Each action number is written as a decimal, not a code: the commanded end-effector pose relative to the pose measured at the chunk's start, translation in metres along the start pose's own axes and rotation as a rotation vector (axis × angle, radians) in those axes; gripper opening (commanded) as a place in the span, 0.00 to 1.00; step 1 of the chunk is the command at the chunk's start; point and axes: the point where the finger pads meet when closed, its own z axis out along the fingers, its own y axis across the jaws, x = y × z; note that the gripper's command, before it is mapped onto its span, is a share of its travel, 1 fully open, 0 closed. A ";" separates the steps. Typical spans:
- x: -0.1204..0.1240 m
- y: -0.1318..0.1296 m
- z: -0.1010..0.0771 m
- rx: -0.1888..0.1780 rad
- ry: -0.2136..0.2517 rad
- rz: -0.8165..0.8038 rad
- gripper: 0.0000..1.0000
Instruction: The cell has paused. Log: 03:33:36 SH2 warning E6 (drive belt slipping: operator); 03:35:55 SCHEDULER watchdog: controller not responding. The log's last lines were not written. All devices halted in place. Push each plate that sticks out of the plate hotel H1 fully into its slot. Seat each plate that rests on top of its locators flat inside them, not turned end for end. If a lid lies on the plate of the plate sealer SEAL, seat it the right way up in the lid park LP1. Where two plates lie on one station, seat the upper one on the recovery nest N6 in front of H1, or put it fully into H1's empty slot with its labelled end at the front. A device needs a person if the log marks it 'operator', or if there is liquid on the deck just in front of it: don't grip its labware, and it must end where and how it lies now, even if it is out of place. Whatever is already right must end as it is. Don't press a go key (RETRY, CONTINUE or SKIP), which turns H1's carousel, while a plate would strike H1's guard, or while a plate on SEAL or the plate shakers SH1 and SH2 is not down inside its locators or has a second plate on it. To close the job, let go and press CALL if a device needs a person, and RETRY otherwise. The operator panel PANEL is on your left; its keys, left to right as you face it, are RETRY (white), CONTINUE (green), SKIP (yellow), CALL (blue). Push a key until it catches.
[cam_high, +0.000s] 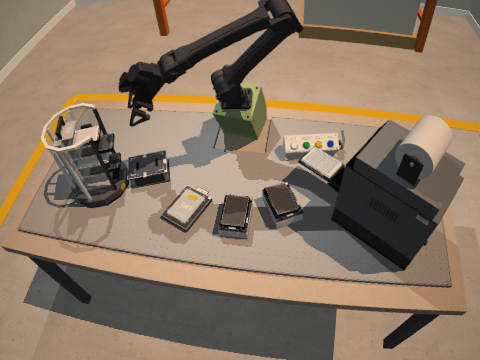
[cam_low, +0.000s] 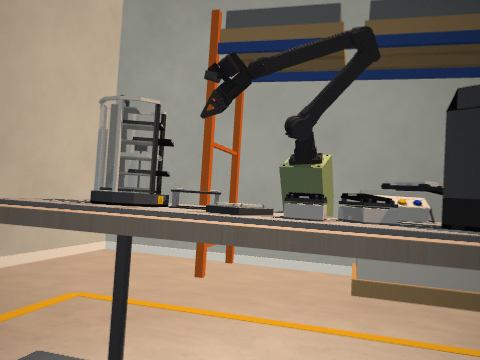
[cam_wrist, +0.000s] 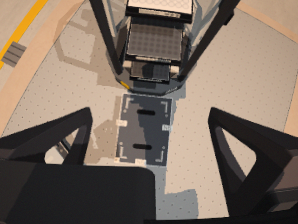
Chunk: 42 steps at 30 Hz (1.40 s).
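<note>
Pincer (cam_high: 138, 116) hangs open, high above nest N6 (cam_wrist: 145, 129), beside H1 (cam_high: 76, 106).

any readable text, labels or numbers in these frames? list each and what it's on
None can be read outright.
Operator panel: a strip of lettering above the four keys, too small to read.
Lid park plate: an orange tag and a faint grey mark, blurred.
Plate sealer: a small front tag, illegible.
Plate hotel: a yellow patch on its base, no legible characters.

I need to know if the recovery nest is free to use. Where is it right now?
In the top view the recovery nest sits on the deck's left part, just right of the plate hotel, with no plate on it; the open hand hovers behind it.
</note>
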 end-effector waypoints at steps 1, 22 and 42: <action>-0.008 0.006 -0.001 -0.008 -0.087 0.042 1.00; -0.019 0.006 -0.003 0.033 -0.306 0.101 1.00; 0.021 0.006 0.027 0.033 -0.279 0.109 1.00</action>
